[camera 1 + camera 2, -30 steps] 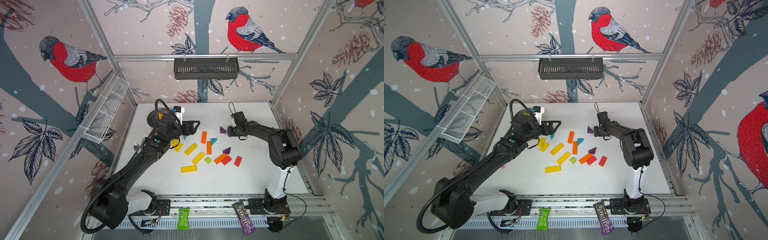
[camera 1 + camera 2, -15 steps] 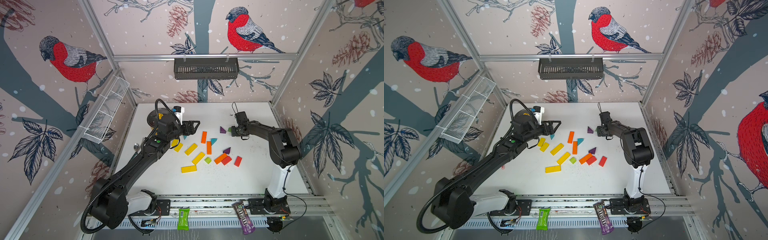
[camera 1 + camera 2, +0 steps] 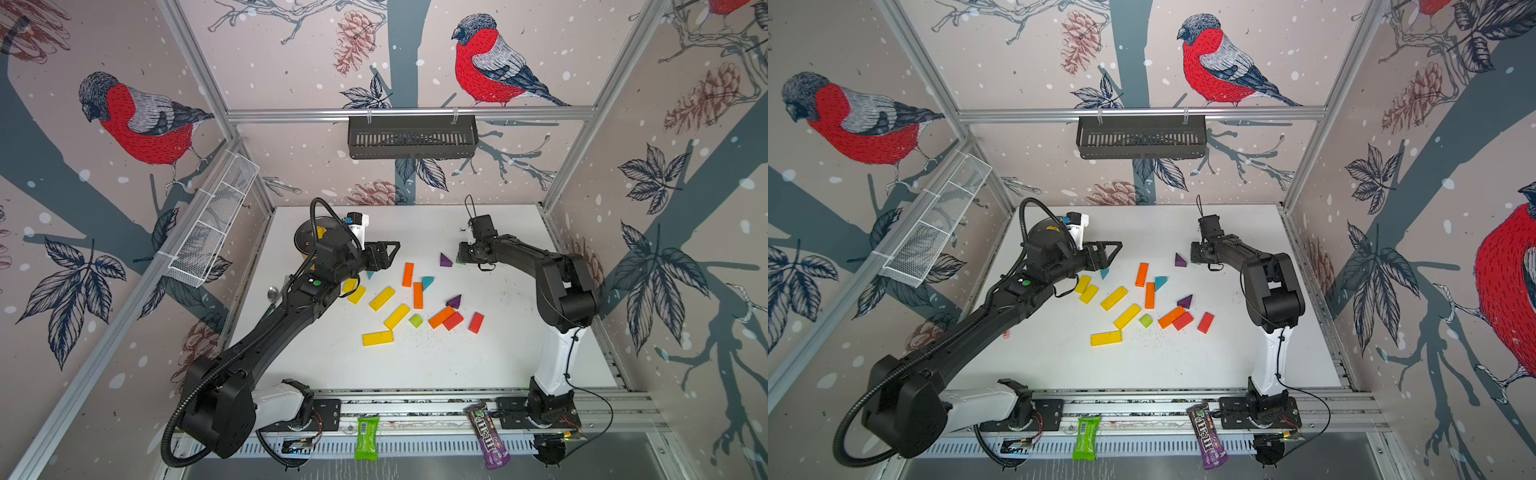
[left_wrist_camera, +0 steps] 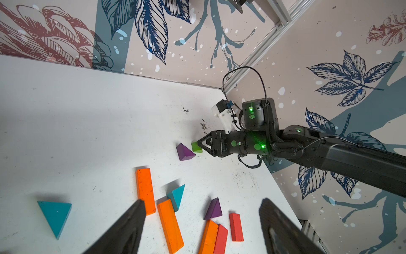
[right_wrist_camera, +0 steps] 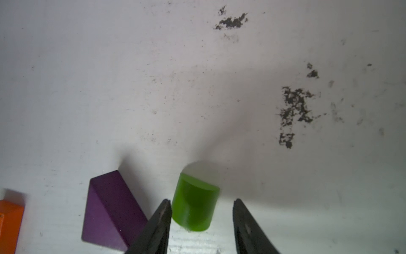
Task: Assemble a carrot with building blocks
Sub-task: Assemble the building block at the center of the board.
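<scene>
Plainly, the step in hand is the pick of a first piece. The right claw [image 5: 202,201] stands parted around the lime-green block [image 5: 194,211], which sits in the far right quarter of the tabletop [image 3: 415,365]. One finger is just beside the block's flank and the other is clear of it with a gap showing, so I judge it still open and not yet gripping. A purple triangle [image 5: 109,204] lies just beside that nearer finger.

The left claw [image 4: 202,201] hangs wide and empty above the far left part of the spread. The rest of the building blocks [image 3: 377,338] lie loose across the middle of the tabletop, the orange bars [image 3: 408,274] among them. Nothing is joined into a carrot shape yet, so the task looks barely begun.

The green piece would suit the carrot's leafy top. The next move calls for centring the fingers on opposite faces and clenching squarely. The lift should go straight up, since a skewed squeeze could roll the block or shove the triangle aside.
</scene>
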You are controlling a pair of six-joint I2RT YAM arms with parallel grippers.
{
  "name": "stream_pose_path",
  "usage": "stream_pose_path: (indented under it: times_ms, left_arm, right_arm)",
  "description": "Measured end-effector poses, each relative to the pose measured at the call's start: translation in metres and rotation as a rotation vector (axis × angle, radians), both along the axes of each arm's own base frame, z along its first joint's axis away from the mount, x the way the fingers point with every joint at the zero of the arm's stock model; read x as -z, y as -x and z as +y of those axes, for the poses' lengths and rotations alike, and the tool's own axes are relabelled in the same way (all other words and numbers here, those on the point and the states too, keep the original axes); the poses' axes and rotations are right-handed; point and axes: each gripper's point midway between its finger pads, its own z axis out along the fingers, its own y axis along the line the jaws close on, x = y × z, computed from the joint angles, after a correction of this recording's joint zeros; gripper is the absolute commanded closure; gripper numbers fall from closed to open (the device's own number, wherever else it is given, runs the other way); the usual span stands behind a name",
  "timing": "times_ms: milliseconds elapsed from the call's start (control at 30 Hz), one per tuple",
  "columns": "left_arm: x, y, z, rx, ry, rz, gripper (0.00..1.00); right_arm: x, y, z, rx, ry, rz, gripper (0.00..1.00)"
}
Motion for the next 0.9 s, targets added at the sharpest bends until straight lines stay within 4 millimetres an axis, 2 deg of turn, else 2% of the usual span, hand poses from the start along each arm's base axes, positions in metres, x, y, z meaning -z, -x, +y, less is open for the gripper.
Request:
stream_pose_path:
  times_ms: [200, 500, 900]
  left_arm:
    - [0.0, 0.0, 0.0, 0.0, 0.001, 0.0, 0.18]
    - [0.0, 0.0, 0.0, 0.0, 0.001, 0.001, 0.18]
    - [0.0, 0.0, 0.0, 0.0, 0.001, 0.001, 0.18]
  right_arm:
    - [0.01, 0.0, 0.001, 0.034, -0.019, 0.026, 0.51]
    - [0.017, 0.0, 0.006, 0.026, -0.016, 0.039, 0.59]
    - [0.017, 0.001, 0.016, -0.016, 0.003, 0.014, 0.64]
